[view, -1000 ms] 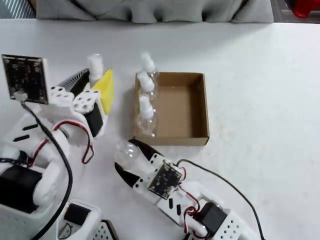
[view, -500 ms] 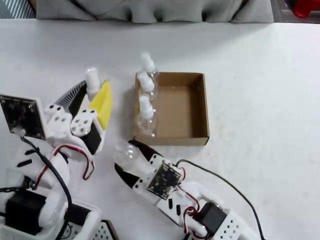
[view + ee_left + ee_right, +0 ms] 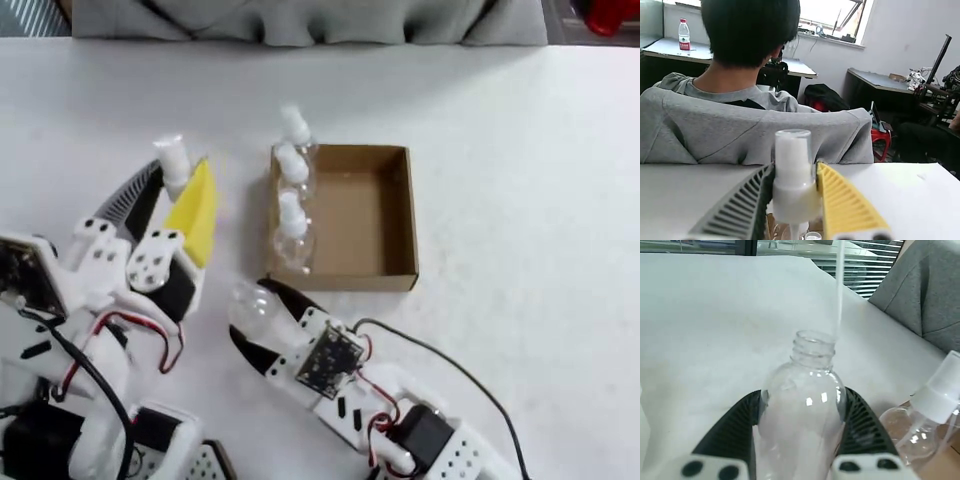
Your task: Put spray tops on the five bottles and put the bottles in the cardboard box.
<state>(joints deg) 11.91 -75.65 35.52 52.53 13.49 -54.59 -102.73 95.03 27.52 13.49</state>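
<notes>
Lately changed: left pincer (image 3: 794, 167) drawn back from box (image 3: 410, 215) toward the desk's (image 3: 520, 150) near-left, top (image 3: 792, 150) carried along; right arm unmoved.
Left side: left pincer clamped on top at its collar, held off the desk.
Right side: right pincer (image 3: 802, 394) clamped on uncapped bottle (image 3: 250, 305), upright, just off the box's near-left corner.
Neck: tube (image 3: 839, 290) hanging close by the bottle's mouth; inside or behind, cannot tell.
Box: three capped bottles (image 3: 290, 215) in a row along its left wall.
Meaning for task: probably a realignment of tube over neck; fourth bottle not yet capped; threading, seating the top, then boxing still ahead.
Care needed: thin tube prone to swaying and missing the narrow mouth; bottle light, easily tipped if pushed sideways.
</notes>
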